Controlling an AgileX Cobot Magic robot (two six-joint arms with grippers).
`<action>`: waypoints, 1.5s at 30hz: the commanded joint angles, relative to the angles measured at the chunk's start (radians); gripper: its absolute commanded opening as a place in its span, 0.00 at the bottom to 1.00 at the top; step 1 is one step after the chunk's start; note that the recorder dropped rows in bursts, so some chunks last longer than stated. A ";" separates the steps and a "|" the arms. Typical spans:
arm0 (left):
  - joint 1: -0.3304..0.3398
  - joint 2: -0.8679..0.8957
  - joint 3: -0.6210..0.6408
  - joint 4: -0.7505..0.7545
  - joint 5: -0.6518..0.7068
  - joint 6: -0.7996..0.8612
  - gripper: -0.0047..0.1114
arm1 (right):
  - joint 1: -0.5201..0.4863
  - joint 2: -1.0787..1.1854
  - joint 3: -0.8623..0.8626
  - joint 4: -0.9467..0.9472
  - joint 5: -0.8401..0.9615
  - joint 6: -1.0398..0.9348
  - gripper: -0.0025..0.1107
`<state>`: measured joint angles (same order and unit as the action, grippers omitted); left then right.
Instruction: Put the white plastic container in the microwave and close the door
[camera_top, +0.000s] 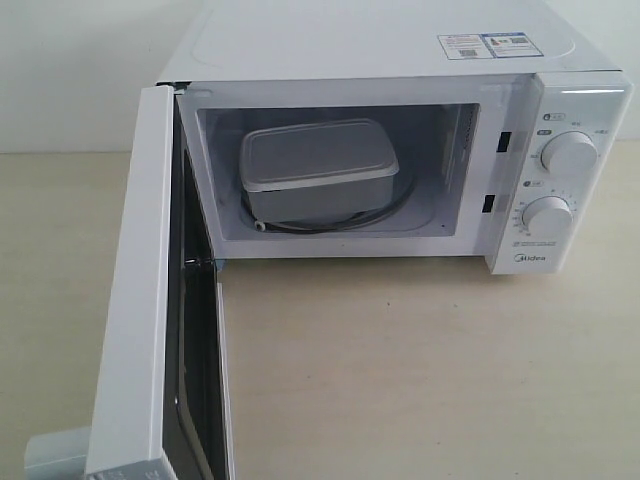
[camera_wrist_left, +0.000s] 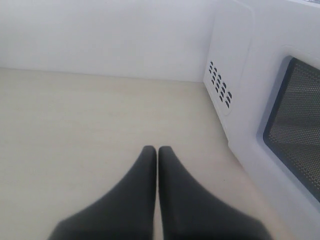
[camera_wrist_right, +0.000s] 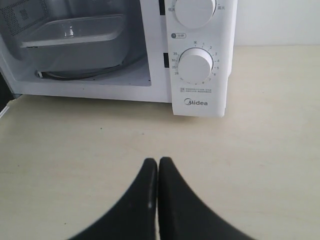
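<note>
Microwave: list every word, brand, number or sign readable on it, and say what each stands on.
"Midea": brand name on the microwave's control panel, under the lower dial.
Numerals ringing the lower dial: 1 to about 8 down the right side; 35, 30, 25, 20 down the left.
Fine print just above "Midea": too small to read.
Labels beside the upper dial: blurred.
Two stickers on the top: print too small to read.

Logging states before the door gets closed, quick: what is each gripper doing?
Left gripper: closed, holding nothing.
Right gripper: closed, holding nothing.
</note>
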<state>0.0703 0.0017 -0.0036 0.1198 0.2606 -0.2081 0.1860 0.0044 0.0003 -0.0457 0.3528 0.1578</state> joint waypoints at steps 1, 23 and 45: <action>0.005 -0.002 0.004 0.001 0.001 -0.009 0.07 | -0.006 -0.004 0.000 -0.012 -0.005 -0.001 0.02; 0.004 -0.002 -0.365 -0.014 0.160 -0.077 0.07 | -0.006 -0.004 0.000 -0.012 -0.005 -0.001 0.02; 0.000 0.383 -0.758 -0.152 0.083 0.113 0.07 | -0.006 -0.004 0.000 -0.012 -0.003 -0.002 0.02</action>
<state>0.0703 0.2527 -0.6412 -0.0616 0.0679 -0.2278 0.1860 0.0044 0.0003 -0.0457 0.3528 0.1578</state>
